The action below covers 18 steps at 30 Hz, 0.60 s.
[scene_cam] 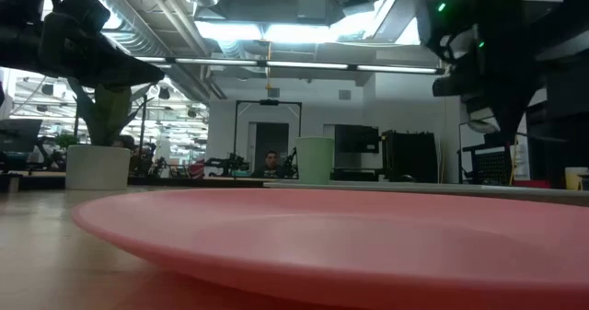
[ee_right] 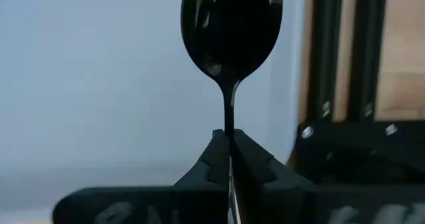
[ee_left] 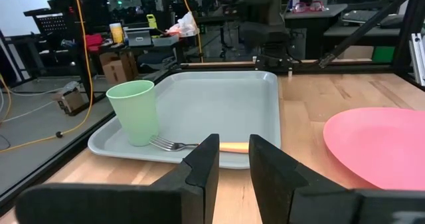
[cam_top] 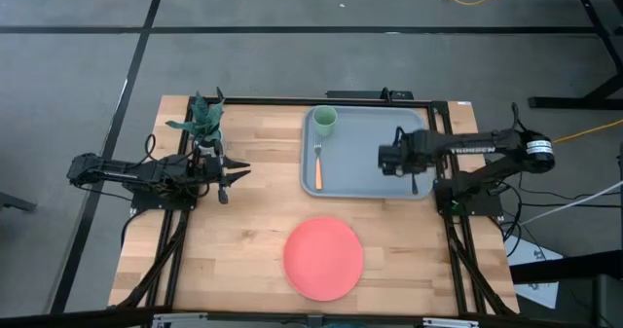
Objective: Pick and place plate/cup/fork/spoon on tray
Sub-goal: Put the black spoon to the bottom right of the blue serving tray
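The grey-blue tray (cam_top: pixel 370 177) lies at the table's far right. The light green cup (cam_top: pixel 324 120) stands upright in its far left corner, and the orange-handled fork (cam_top: pixel 317 169) lies flat on its left side. The coral-pink plate (cam_top: pixel 323 258) lies flat on the table near the front edge. My right gripper (ee_right: pixel 230 141) is over the tray's right part and is shut on the dark spoon (ee_right: pixel 231 24). My left gripper (ee_left: pixel 234 159) is open and empty over the table's left side, facing the tray. My right gripper pinches the spoon's slim handle (ee_right: pixel 230 114) between its two fingers. The fingers point down toward the tray and lie along the handle. The oval bowl (ee_right: pixel 231 31) sticks out beyond the fingertips over the tray floor. I cannot tell whether it touches the tray.
A dark green plant figure (cam_top: pixel 204 124) stands at the table's far left, close behind my left gripper. Black frame rails (cam_top: pixel 458 260) run along the table's sides. Bare wood lies between the plate and the tray.
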### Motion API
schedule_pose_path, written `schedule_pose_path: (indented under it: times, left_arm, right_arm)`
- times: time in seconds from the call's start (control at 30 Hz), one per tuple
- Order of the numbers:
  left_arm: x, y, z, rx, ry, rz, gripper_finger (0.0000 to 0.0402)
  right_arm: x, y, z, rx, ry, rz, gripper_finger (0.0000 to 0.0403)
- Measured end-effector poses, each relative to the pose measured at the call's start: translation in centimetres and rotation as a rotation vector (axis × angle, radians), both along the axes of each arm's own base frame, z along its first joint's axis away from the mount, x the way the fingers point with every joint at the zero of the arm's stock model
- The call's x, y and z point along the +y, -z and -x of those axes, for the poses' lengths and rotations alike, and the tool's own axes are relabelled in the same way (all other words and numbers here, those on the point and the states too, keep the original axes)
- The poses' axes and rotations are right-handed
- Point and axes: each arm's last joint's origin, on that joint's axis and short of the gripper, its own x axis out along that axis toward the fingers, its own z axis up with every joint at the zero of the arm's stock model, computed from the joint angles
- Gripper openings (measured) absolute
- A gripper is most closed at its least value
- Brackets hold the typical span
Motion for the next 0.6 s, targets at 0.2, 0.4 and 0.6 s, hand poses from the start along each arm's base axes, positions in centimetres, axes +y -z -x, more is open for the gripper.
schedule_pose_path:
  times: [0.2, 0.4, 0.6]
  left_arm:
    - [0.0, 0.0, 0.0, 0.0, 0.0, 0.0, 0.0076]
    - [0.0, 0.0, 0.0, 0.0, -0.001, 0.0, 0.0076]
    - [0.0, 0.0, 0.0, 0.0, 0.0, 0.0, 0.0076]
  right_arm:
    - [-3.6, 2.1, 0.5, 0.032, -0.003, -0.046, 0.0001]
    - [-5.1, 5.7, 2.0, -0.005, 0.042, -0.101, 0.0001]
    - [-5.8, 7.7, 2.8, -0.044, 0.072, -0.066, 0.0002]
